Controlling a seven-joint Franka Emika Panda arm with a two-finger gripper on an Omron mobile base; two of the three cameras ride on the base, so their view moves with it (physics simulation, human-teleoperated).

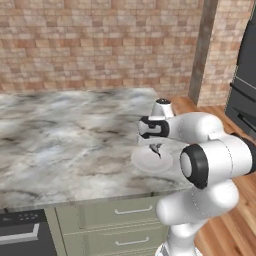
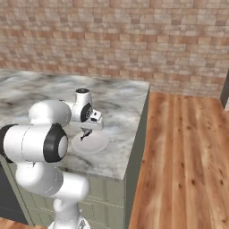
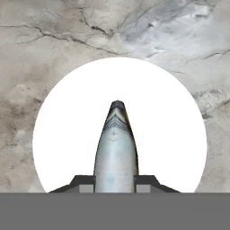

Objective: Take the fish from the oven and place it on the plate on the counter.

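The round white plate [image 3: 170, 134] lies on the marbled counter [image 3: 45, 54]. In the hand view the slim grey fish [image 3: 116, 148] hangs nose-down over the plate's middle, pinched between my two dark fingertips [image 3: 85, 182]. My gripper [image 3: 115, 184] is shut on the fish. From the left base view the gripper [image 1: 156, 148] points down just above the plate [image 1: 145, 161] near the counter's front right corner. The right base view has the gripper [image 2: 86, 133] over the plate [image 2: 95, 144] too. The oven is partly in view at lower left in the left base view.
Pale green drawers [image 1: 117, 215] with slim handles sit under the counter [image 1: 60, 140]. A dark appliance front [image 1: 22, 235] stands at lower left. Brick wall [image 2: 134, 40] lies behind; wooden floor [image 2: 183, 161] runs right of the counter edge. A tall dark fridge [image 1: 245, 85] stands far right.
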